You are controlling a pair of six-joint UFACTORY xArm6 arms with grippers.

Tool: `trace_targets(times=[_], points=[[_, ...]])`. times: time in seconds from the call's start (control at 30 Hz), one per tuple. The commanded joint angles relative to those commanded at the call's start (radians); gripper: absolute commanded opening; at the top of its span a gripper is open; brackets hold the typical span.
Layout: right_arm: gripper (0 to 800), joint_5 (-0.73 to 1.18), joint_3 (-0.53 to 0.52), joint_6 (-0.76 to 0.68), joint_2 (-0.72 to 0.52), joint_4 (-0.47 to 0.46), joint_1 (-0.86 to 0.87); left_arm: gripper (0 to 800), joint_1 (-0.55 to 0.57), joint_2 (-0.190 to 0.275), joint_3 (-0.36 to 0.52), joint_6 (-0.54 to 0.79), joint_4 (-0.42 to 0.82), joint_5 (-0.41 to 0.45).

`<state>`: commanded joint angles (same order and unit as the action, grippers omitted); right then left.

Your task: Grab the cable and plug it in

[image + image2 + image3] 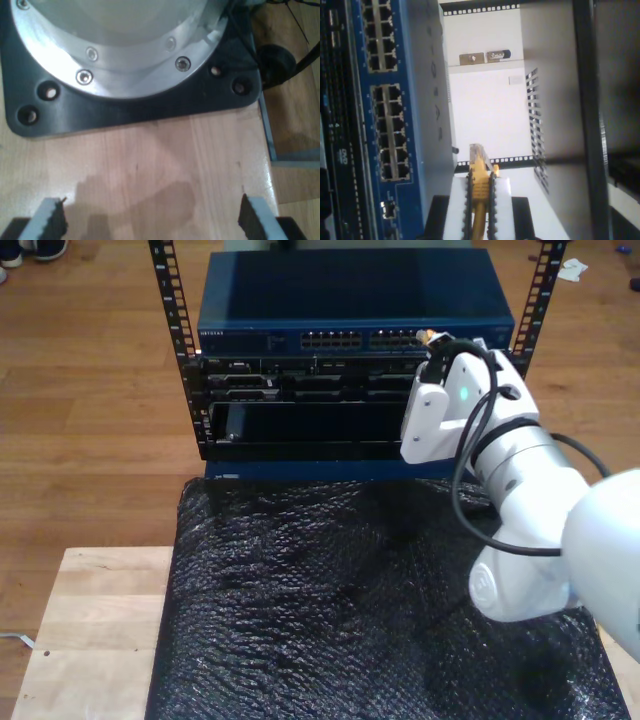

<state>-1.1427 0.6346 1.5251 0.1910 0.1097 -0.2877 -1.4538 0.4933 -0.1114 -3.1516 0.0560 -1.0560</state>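
- Between the serrated pads of my second gripper point(479, 210) sits the cable point(479, 200), clamped, its clear plug point(477, 156) pointing forward beside the blue network switch point(415, 125).
- To seat it well, I should square the plug to one port point(394, 170) and push straight.
- Over the wooden tabletop point(150, 160), my first gripper point(150, 217) hangs with its jaws apart, empty.

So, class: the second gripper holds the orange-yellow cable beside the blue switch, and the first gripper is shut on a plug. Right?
Not quite. My first gripper is open over bare wood, as the first wrist view shows. My second gripper does hold the cable beside the blue switch.
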Motion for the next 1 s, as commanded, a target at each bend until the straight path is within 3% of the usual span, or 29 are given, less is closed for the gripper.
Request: trace_targets(times=[0.27, 1.0], points=[[0, -0.098, 0.037, 0.046, 0.084, 0.064, -0.008, 800, 0.002, 0.0, 0.0, 0.0, 0.0, 0.0], [0, -0.219, 0.201, 0.192, 0.287, 0.365, -0.129, 800, 0.002, 0.0, 0.0, 0.0, 0.0, 0.0]])
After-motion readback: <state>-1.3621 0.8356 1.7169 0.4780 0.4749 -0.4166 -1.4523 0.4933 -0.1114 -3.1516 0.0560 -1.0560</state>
